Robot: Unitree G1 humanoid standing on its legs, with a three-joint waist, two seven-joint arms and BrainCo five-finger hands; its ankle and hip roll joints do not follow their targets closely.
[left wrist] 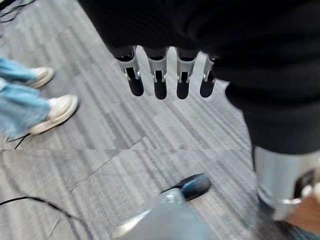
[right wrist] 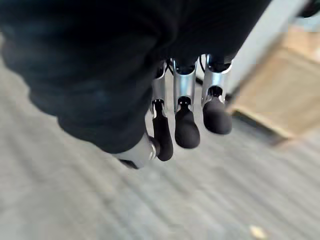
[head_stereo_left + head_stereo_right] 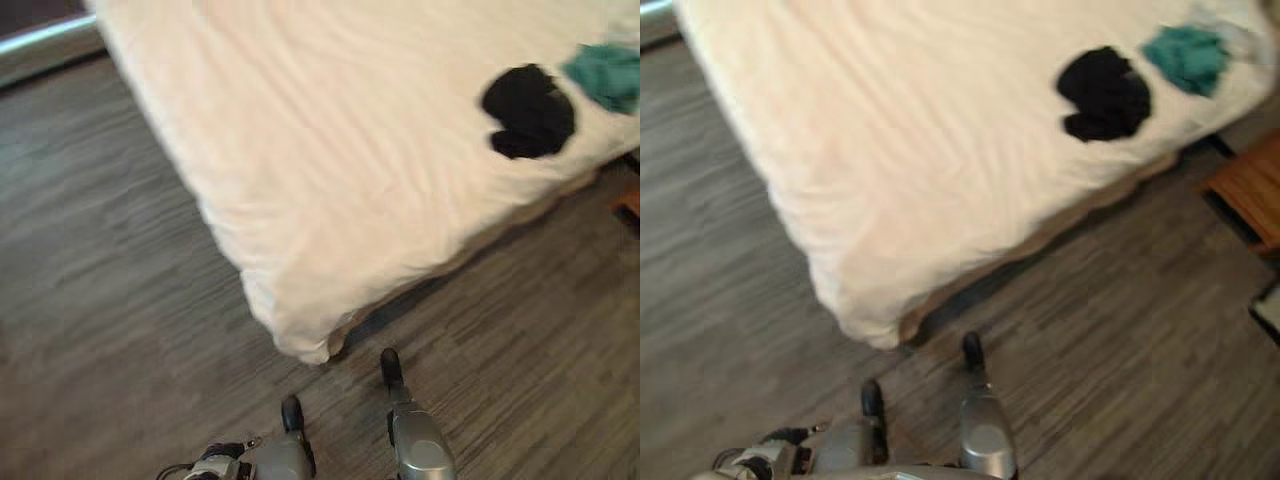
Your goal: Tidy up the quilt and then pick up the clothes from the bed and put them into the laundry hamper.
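The white quilt (image 3: 330,150) lies spread over the bed and hangs over its near corner. A black garment (image 3: 528,110) rests on the quilt towards the far right, with a teal garment (image 3: 605,75) just beyond it at the bed's edge. Both hands hang low over the floor, short of the bed's corner. My left hand (image 3: 290,420) points its fingers (image 1: 160,80) straight and holds nothing. My right hand (image 3: 395,385) is out of my head cameras' view, its fingers mostly curled and empty.
Grey wood-look floor (image 3: 100,330) surrounds the bed. A low wooden piece of furniture (image 3: 1250,190) stands on the floor right of the bed. A person's white shoes and jeans (image 1: 50,112) are on the floor near my left hand.
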